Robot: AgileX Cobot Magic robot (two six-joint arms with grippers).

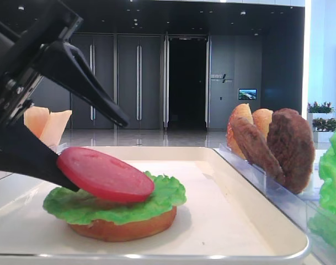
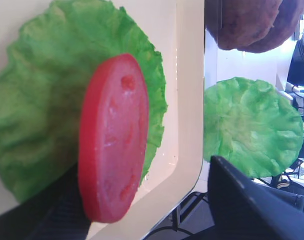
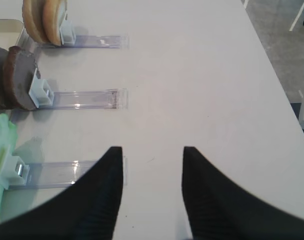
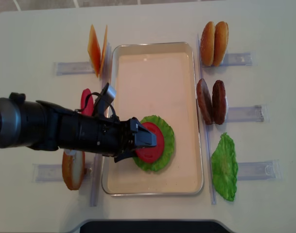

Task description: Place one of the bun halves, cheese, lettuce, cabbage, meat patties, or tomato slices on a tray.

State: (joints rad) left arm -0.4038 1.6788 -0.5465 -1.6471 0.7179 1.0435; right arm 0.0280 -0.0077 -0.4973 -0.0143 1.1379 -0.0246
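arm: matte black, thick cylindrical body (image 4: 36, 128) | left gripper (image 4: 147, 141): black tapered fingers, ribbed inner pads | cable: black loop

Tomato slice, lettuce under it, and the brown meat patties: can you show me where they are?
tomato slice (image 1: 105, 174), low front view, middle of its red top face
lettuce (image 1: 162, 197), low front view, frilly right edge
meat patties (image 4: 212, 102), overhead view, between the upright pair

Right pincer (image 3: 152, 192) open above bare white surface (image 3: 191, 75), bun halves (image 3: 44, 20), meat patties (image 3: 17, 77), lettuce (image 3: 1, 150) standing in clear holders (image 3: 87, 99) at left
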